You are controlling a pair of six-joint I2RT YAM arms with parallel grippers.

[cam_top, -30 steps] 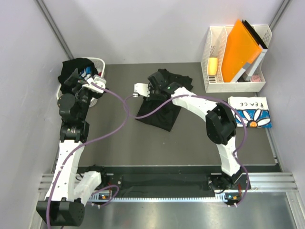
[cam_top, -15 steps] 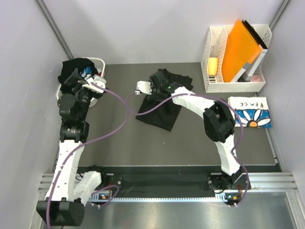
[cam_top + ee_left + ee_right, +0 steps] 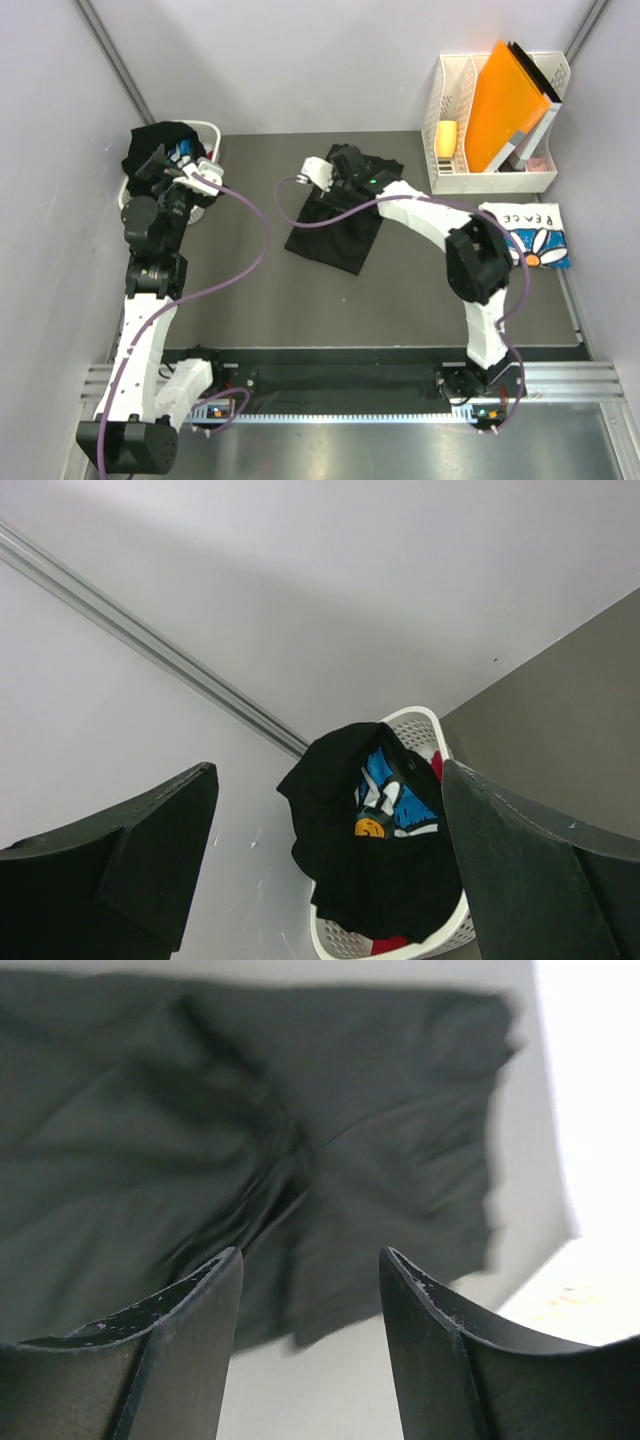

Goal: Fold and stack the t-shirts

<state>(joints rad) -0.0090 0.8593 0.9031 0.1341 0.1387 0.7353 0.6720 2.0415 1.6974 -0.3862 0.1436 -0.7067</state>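
Table [image 3: 300,300]: black tee [image 3: 200,1110], blurred.
Basket [image 3: 420,722], upper left: dark tees [image 3: 340,810] heaped.
My left gripper [image 3: 328,772], right gripper [image 3: 310,1256]: parted, empty.

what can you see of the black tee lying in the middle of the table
The black tee is soft matte cloth, with no print on the side that shows. It lies crumpled and loosely folded on the dark table, bunched at its far end and flatter toward its near corner. The right wrist view, though blurred, shows deep wrinkles and an uneven edge. The right gripper hangs over its far part, jaws open with nothing between them.
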